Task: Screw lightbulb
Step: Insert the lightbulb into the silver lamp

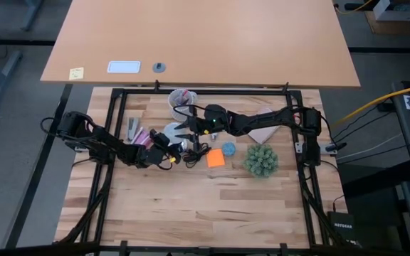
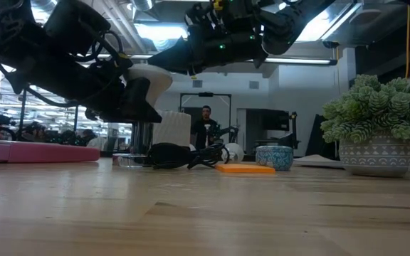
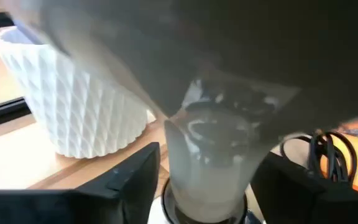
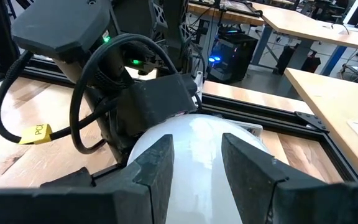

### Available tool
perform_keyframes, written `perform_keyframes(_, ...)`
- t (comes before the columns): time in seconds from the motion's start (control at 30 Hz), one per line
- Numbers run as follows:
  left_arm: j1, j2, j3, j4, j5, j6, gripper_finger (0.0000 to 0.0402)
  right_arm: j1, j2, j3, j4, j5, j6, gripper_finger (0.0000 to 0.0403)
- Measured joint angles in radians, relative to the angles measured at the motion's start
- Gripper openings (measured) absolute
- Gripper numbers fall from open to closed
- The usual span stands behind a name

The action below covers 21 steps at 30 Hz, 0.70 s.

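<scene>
The white frosted lightbulb [image 1: 172, 132] is up off the table at the middle, tilted, between both grippers. My right gripper [image 4: 196, 163] reaches in from the table's right and is shut on its round dome [image 2: 156, 75]. My left gripper [image 3: 207, 186] comes in from the left and is open, one finger on each side of the bulb's narrow neck [image 3: 209, 158]. Under the bulb a shiny silver socket [image 2: 129, 161] with a black cord [image 2: 191, 156] lies on the wood. The left fingers hide the bulb's lower end. My right gripper holds the bulb's dome [image 4: 194, 140] between its two fingers [image 4: 156, 163], one on each opposite side. The fingers come nearly level from the table's right, slanting slightly down. The bulb is clear of the table top. My left gripper: I cannot tell whether its fingers [image 3: 135, 177] touch the neck.
A white faceted cup of pens [image 1: 181, 98] stands just behind the bulb. An orange sticky pad [image 1: 215, 158], a small blue bowl [image 1: 228, 148] and a potted green plant [image 1: 260, 160] sit to the right. Pink items [image 1: 142, 136] lie to the left. A person [image 2: 205, 122] stands beyond the table.
</scene>
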Motion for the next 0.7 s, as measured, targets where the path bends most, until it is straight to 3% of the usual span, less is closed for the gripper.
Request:
perform_keyframes(0.4, -0.082, -0.088, -0.004, -0.033, -0.001, 0.150, 0.0238, 0.002, 0.001, 0.000, -0.003, -0.008, 0.000, 0.0143)
perform_keyframes(0.7, -0.091, -0.170, -0.003, -0.183, -0.005, 0.088, 0.0238, 0.001, 0.001, 0.000, -0.003, 0.001, 0.000, 0.0143)
